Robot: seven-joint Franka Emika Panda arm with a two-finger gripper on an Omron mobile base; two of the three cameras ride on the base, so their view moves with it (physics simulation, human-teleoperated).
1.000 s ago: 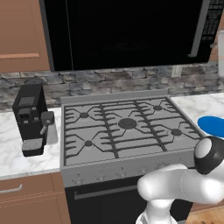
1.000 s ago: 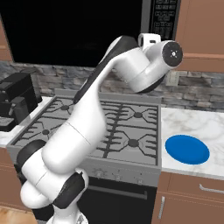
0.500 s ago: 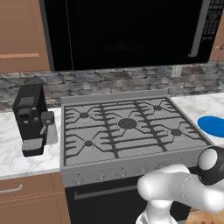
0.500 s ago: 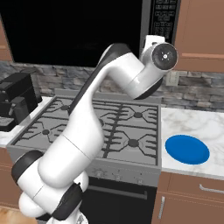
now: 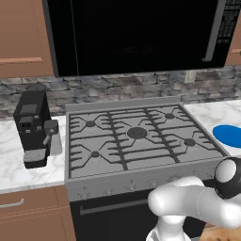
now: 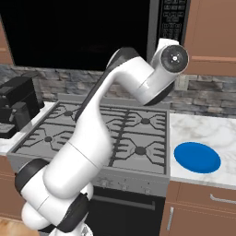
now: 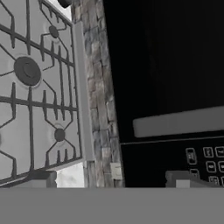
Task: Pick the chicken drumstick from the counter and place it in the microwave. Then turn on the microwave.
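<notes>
White arm's wrist joint [image 6: 173,59] has shifted slightly since a second ago, now in front of the wide black glass-door microwave [image 5: 136,35] button panel [image 6: 170,20]. Claw open, gripping nothing. Microwave door shut, grey bar handle [image 7: 179,121] close ahead. White marble bench [image 6: 203,133] carries blue round plate [image 6: 197,157]; drumstick's place I cannot tell.

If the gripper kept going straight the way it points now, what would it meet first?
Probably the microwave: the hand view looks at its dark door, with the grey bar handle and button panel near the open gripper. Depth is unclear, so which part comes first is uncertain.
</notes>
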